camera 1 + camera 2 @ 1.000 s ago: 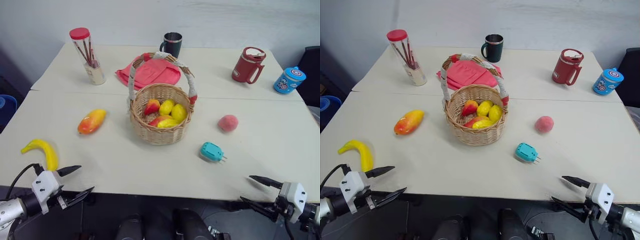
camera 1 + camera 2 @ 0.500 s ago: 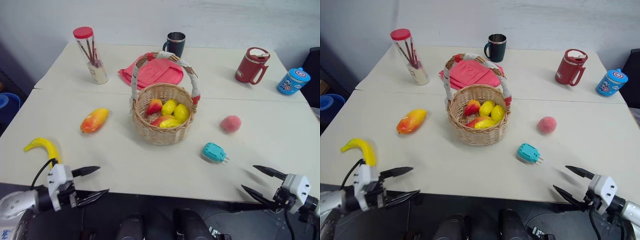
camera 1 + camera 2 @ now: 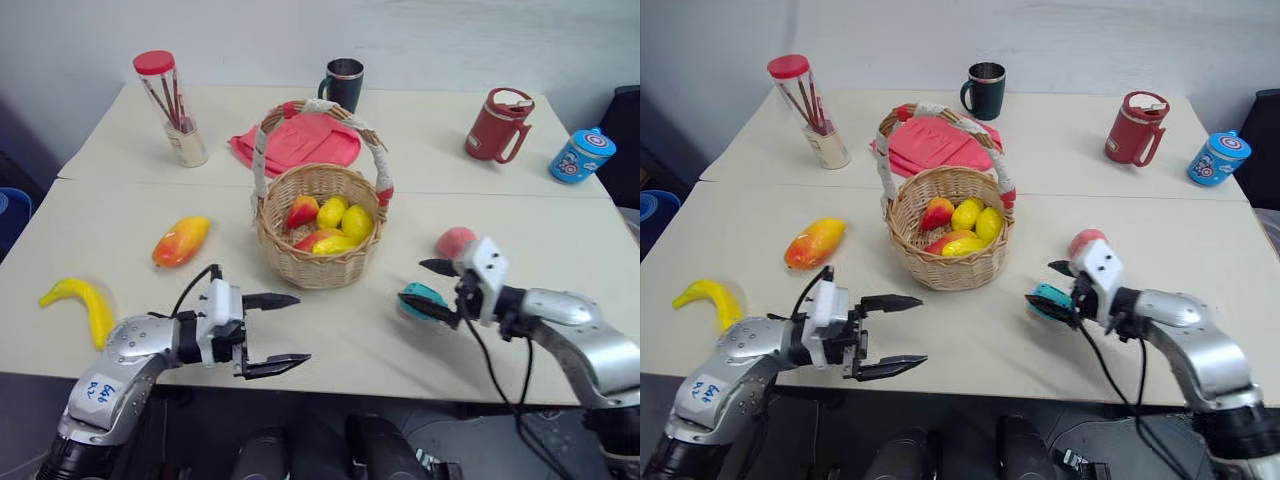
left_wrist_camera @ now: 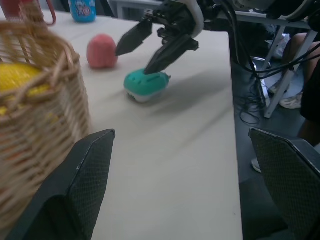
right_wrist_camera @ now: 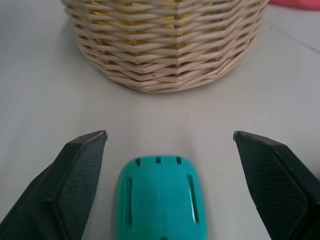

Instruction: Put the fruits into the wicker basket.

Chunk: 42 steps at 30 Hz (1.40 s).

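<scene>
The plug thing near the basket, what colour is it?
Teal, clearest in the right wrist view.

Peach (image 3: 452, 241) partly behind the right gripper (image 3: 428, 289).

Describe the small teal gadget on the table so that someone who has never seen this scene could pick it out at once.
Start at the wicker basket in the middle of the table. On the bare tabletop to its right, nearer the front edge, lies the teal gadget, with the pink peach just beyond it. It is the only teal, rounded, slotted plastic piece there, not a fruit.
</scene>
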Available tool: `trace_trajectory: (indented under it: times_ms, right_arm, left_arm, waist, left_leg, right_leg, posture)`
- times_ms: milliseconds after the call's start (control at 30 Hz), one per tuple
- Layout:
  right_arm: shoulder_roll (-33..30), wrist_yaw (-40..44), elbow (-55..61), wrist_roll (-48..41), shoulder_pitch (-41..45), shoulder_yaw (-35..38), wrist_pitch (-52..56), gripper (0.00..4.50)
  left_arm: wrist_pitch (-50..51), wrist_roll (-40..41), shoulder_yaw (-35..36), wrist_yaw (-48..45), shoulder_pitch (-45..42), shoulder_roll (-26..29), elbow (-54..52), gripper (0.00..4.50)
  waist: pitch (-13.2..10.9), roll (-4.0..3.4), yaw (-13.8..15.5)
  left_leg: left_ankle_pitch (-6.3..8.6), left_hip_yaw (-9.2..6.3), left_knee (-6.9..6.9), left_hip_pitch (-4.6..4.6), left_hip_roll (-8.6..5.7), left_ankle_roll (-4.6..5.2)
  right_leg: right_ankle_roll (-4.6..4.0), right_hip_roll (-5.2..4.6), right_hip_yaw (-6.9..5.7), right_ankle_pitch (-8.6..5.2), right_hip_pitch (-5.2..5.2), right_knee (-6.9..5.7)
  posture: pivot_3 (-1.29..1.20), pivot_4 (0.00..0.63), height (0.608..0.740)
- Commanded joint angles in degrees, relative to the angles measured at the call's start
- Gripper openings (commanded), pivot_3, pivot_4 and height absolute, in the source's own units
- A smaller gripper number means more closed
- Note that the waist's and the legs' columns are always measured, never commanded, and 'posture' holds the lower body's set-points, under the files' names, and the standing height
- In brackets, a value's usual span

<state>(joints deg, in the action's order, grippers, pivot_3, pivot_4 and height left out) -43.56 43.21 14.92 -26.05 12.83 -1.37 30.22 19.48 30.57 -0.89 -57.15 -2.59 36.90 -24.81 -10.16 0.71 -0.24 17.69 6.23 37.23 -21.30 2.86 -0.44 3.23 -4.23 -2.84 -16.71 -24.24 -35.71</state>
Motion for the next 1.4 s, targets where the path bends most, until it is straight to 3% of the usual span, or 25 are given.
trace_trajectory:
  times_ms: [33, 167, 267, 333, 400, 567, 667, 767, 1000, 1100, 1133, 1233, 1400]
  right_arm:
    - [0.04, -0.94, -2.05, 3.93, 1.56, -2.63, 2.47, 4.18]
    - [-2.02, 2.45, -1.94, 3.16, 0.91, -2.49, 6.41, 4.18]
    - [-3.45, 5.02, -0.89, 2.64, -1.25, -1.62, 6.6, 3.63]
    - [-2.9, 6.22, -0.34, 1.56, -2.98, 0.46, 4.34, 2.99]
    - [-2.31, 7.82, 0.28, -0.59, -4.82, 3.27, 2.84, 2.85]
    - [-1.55, 11.31, 1.32, -11.22, -13.05, 19.73, 2.57, 2.85]
    - [-3.33, 9.5, -4.24, -11.4, -14.56, 29.65, 1.98, 2.85]
    - [-7.0, 6.36, -18.25, -2.54, -10.42, 29.31, -4.74, 2.85]
    - [-9.15, 2.31, -55.08, 14.11, 11.46, 18.1, -24.14, 2.85]
    - [-8.43, 2.24, -66.02, 16.1, 19.78, 15.99, -25.5, 2.85]
    - [-7.97, 2.61, -68.66, 16.02, 22.0, 15.87, -24.91, 3.56]
    - [-7.95, 2.73, -73.39, 16.47, 25.07, 15.58, -25.45, 4.48]
    - [-9.27, 7.24, -69.73, 11.48, 25.27, 20.68, -31.22, 4.48]
  left_arm:
    - [0.34, -0.25, -0.58, 0.46, -0.18, 0.67, -3.25, 4.5]
    - [1.23, 0.29, 0.25, 1.63, -0.71, 0.42, -4.12, 4.5]
    - [1.46, 0.29, 0.51, 2.08, -0.79, 0.44, -4.31, 4.5]
    - [1.16, 0.03, 0.42, 2.26, -0.99, 0.31, -4.12, 4.5]
    - [0.96, -0.12, 0.21, 2.38, -1.42, 0.14, -3.93, 4.5]
    - [1.81, 1.25, 0.19, 3.56, -3.93, -1.62, -3.97, 4.5]
    - [2.49, 2.05, 0.48, 4.14, -5.35, -2.23, -4.28, 4.5]
    - [3.13, 2.62, -0.01, 4.46, -6.81, -2.93, -4.44, 4.5]
    - [6.05, 3.29, -0.3, 4.21, -10.72, -1.86, -3.43, 4.5]
    - [6.48, 3.68, 0.97, 4.94, -11.0, -1.58, -3.62, 4.5]
    - [6.47, 3.84, 1.49, 5.01, -10.42, -1.37, -4.02, 4.5]
    - [5.9, 2.95, 2.22, 4.55, -8.05, 0.06, -4.97, 4.5]
    - [5.77, 2.76, 5.74, 6.88, -4.8, 1.24, -5.66, 4.5]
  waist:
    - [0.0, 0.01, 0.3]
    - [0.0, 0.01, 0.21]
    - [0.0, 0.02, 0.19]
    - [0.0, 0.04, 0.17]
    - [0.0, 0.04, 0.2]
    - [0.0, 0.04, 0.45]
    - [0.0, 0.04, 0.21]
    - [-0.02, 0.07, 0.05]
    - [-0.05, 0.04, -1.29]
    - [-0.09, -0.04, -1.52]
    - [-0.1, -0.05, -1.61]
    - [-0.1, -0.05, -1.58]
    - [-0.11, -0.09, -1.35]
  left_leg:
    - [-0.01, 0.02, 0.11, -0.23, -0.02, 0.02]
    - [0.11, 0.04, 0.51, -0.52, -0.08, 0.3]
    - [0.42, 0.04, 0.78, -0.59, -0.1, 0.88]
    - [0.43, 0.02, 0.88, -0.57, -0.13, 0.92]
    - [0.4, 0.01, 0.91, -0.56, -0.16, 0.95]
    - [0.36, -0.01, 0.93, -0.57, -0.19, 0.94]
    - [0.36, 0.04, 0.95, -0.56, -0.21, 0.94]
    - [0.36, 0.18, 0.95, -0.31, -0.22, 0.95]
    - [0.31, 0.47, 0.85, 0.18, -0.13, 0.83]
    - [0.03, 0.5, 0.82, 0.17, -0.12, 0.35]
    - [0.02, 0.54, 0.81, 0.17, -0.09, 0.33]
    - [0.0, 0.61, 0.8, 0.18, 0.01, 0.29]
    - [0.0, 0.61, 0.81, 0.18, -0.03, 0.29]
  right_leg:
    - [0.0, 0.0, -0.01, 0.0, -0.18, -0.05]
    - [0.14, -0.09, -0.01, 0.07, -0.26, -0.02]
    - [0.35, -0.13, 0.0, 0.2, -0.19, 0.0]
    - [0.41, -0.17, 0.0, 0.25, -0.13, -0.02]
    - [0.42, -0.17, 0.0, 0.27, -0.12, -0.08]
    - [0.44, -0.15, 0.01, 0.29, -0.12, -0.15]
    - [0.5, -0.16, 0.06, 0.32, -0.1, -0.15]
    - [0.51, -0.11, 0.11, 0.34, 0.03, -0.16]
    - [0.47, 0.6, 0.62, 0.31, 0.28, -0.15]
    - [0.47, 0.67, 0.75, 0.31, 0.25, -0.15]
    - [0.48, 0.67, 0.8, 0.31, 0.23, -0.16]
    - [0.48, 0.66, 0.93, 0.31, 0.2, -0.15]
    - [0.49, 0.64, 0.96, 0.31, 0.2, -0.16]
  posture:
    - [0.0, 0.15, 0.74]
    - [0.0, 0.15, 0.74]
    - [0.0, 0.15, 0.74]
    - [0.0, 0.15, 0.74]
    - [0.0, 0.15, 0.74]
    - [0.0, 0.15, 0.74]
    - [0.0, 0.15, 0.74]
    - [0.0, 0.15, 0.74]
    - [0.0, 0.15, 0.74]
    - [0.0, 0.15, 0.74]
    - [0.0, 0.15, 0.74]
    - [0.0, 0.15, 0.74]
    - [0.0, 0.15, 0.74]
